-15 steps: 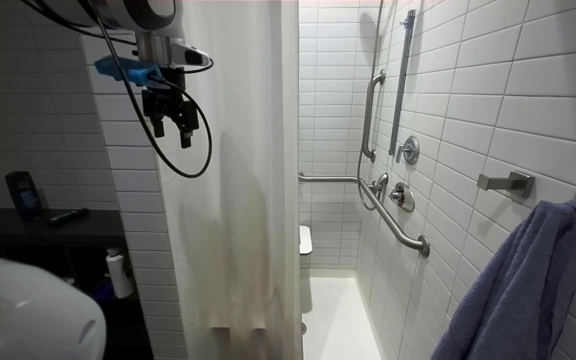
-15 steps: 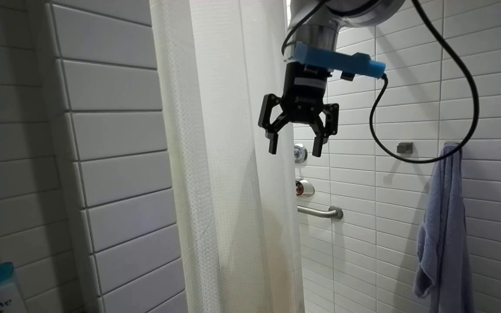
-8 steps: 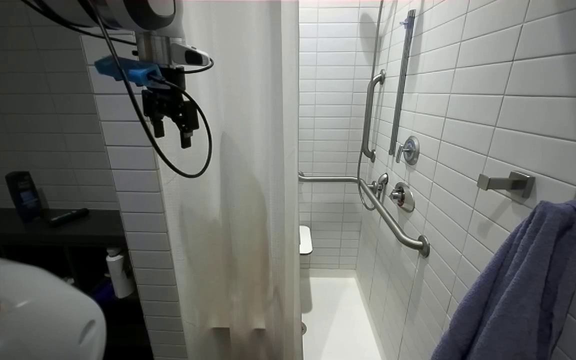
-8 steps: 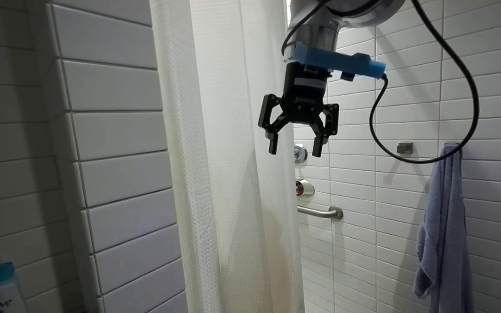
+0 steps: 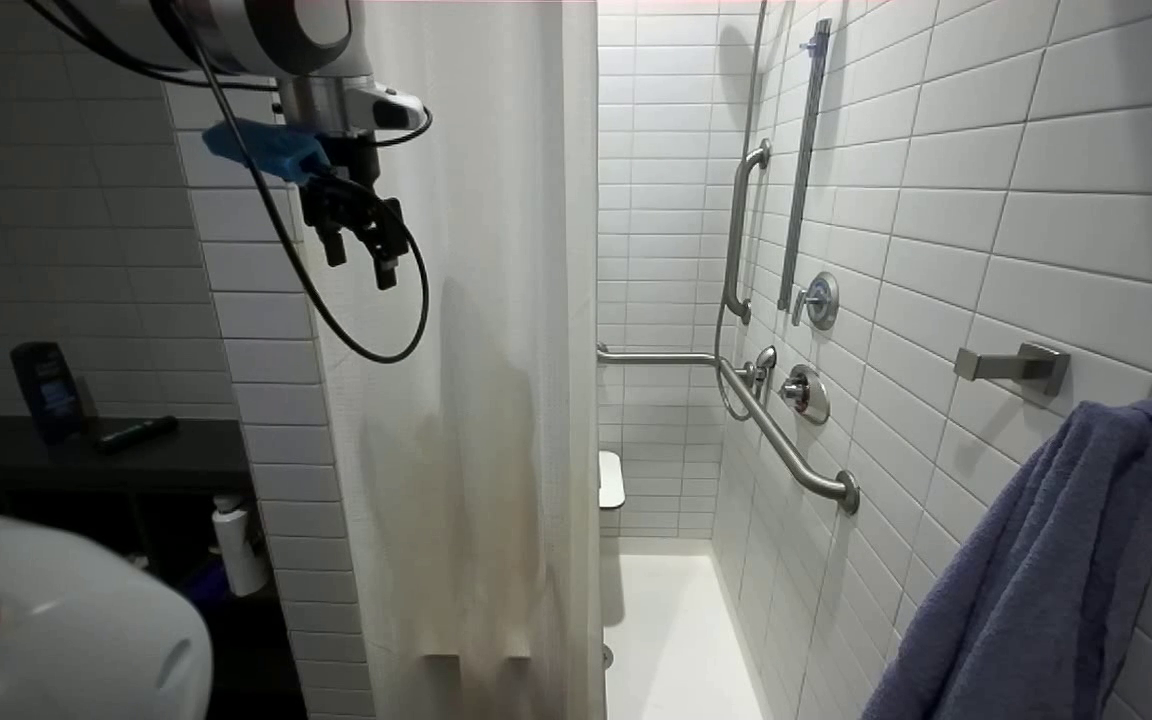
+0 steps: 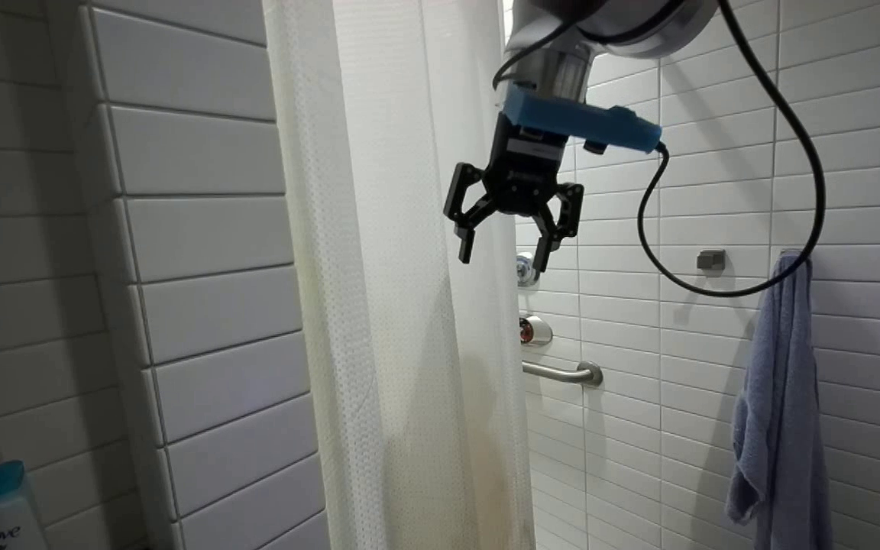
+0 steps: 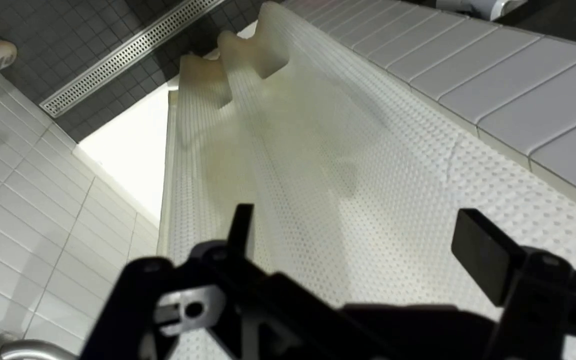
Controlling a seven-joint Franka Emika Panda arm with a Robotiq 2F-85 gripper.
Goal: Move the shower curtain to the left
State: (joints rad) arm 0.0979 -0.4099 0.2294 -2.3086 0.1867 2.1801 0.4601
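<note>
Gripper [image 6: 502,258], jaws wide apart, near the shower curtain [image 6: 406,321]

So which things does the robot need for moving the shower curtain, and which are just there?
For the job:
shower curtain, the thing to move
gripper, open and holding nothing

Just there:
purple-blue towel, hanging up
dark bottle on the black shelf
Dove bottle
long metal grab bar
</note>
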